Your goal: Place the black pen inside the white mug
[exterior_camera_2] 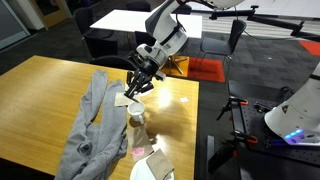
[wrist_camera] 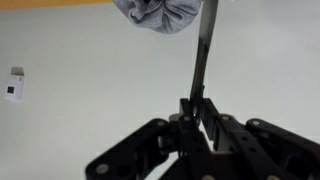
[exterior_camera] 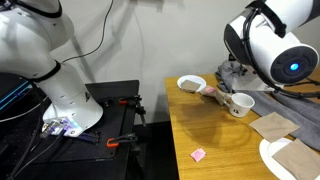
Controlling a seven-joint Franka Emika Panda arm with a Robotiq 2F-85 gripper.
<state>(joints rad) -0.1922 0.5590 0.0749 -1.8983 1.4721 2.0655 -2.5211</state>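
Wrist view: the gripper (wrist_camera: 197,108) rises from the bottom centre, its fingers clamped on the black pen — a thin stick running up to the top edge, beside a grey cloth (wrist_camera: 155,12). In an exterior view, the white mug (exterior_camera: 240,104) stands right of centre on a wooden table (exterior_camera: 200,130), near a shallow white bowl (exterior_camera: 191,84).
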